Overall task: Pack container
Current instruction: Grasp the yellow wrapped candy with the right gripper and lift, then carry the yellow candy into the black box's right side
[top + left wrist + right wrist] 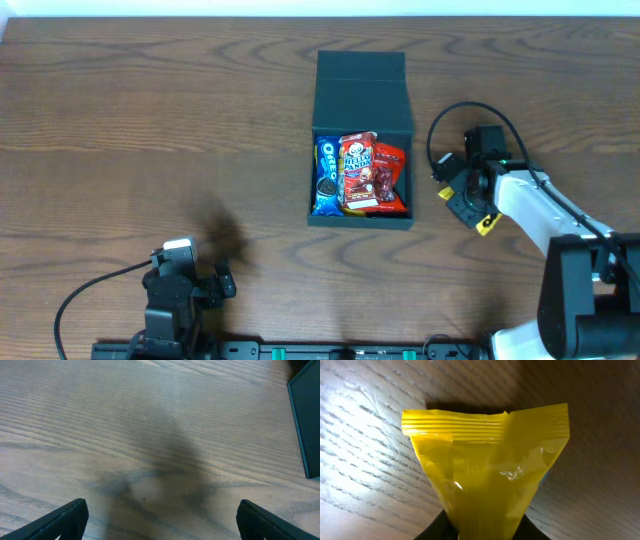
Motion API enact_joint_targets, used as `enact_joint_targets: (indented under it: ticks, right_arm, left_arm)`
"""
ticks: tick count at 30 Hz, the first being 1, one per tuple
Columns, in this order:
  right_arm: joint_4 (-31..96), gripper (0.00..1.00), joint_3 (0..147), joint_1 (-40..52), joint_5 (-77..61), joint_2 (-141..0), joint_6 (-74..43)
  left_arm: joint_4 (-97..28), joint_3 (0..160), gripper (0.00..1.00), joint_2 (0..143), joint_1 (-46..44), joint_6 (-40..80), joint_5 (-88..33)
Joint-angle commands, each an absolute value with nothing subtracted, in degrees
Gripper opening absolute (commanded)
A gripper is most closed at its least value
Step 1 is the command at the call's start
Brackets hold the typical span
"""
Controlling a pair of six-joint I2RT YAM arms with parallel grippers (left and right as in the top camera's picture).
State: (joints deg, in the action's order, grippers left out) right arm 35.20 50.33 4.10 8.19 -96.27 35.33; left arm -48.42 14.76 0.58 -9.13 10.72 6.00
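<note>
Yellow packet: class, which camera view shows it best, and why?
Right wrist: the yellow packet fills the frame, pinched at its base by the right gripper. Overhead shows just a yellow tip under that gripper. Left wrist shows none of it.

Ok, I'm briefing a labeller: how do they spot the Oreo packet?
Find the teal container in the middle of the table, lid open. Inside, three packets lie side by side. The Oreo packet is the end one toward the left gripper, the only blue one beside two red packets.
</note>
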Motion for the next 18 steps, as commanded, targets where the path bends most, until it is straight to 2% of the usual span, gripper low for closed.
enact_joint_targets:
  ticks: [1,6,10,14,18]
  right_arm:
    - [35.09,0.24,50.85,4.60,6.48,-96.75,31.05]
    - [33.98,0.14,50.85,4.84,2.96,-96.03,24.69]
    - [32.58,0.17,50.85,4.84,2.52,-92.95,19.64]
    - [32.53,0.17,50.85,4.86,2.50,-86.94,19.14]
    - [32.53,0.15,50.85,4.97,2.26,-79.53,13.17]
  left_arm:
    - [-52.29,14.79,0.95,0.23,-9.26,10.50,6.15]
    - [-52.29,14.79,0.95,0.23,-9.26,10.50,6.17]
    - [-52.29,14.79,0.95,0.23,-9.26,10.50,6.17]
    - [-52.29,14.79,0.96,0.23,-9.26,10.50,6.15]
    - [-52.29,14.79,0.95,0.23,-9.26,10.50,6.17]
